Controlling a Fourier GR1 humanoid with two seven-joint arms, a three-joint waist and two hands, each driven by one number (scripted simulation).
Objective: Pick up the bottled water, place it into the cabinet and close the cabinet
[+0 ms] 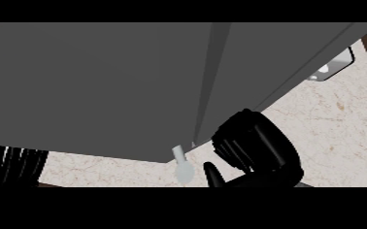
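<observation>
The grey cabinet fills the upper and left part of the head view, its lower edge running across the frame above the marbled counter. A vertical seam divides the cabinet front right of centre. The bottled water sits at the cabinet's lower edge near the bottom of that seam — a pale, translucent shape lying over the counter, its upper end just touching the cabinet edge. The right hand is just right of the bottle, black, fingers curled over toward the cabinet front and thumb extended toward the bottle; it does not enclose the bottle, and nothing is seen in its grasp. At the counter's left edge a dark shape — the left hand — shows below the cabinet; its finger state cannot be determined. A metal fixture appears near the counter's far right corner.
</observation>
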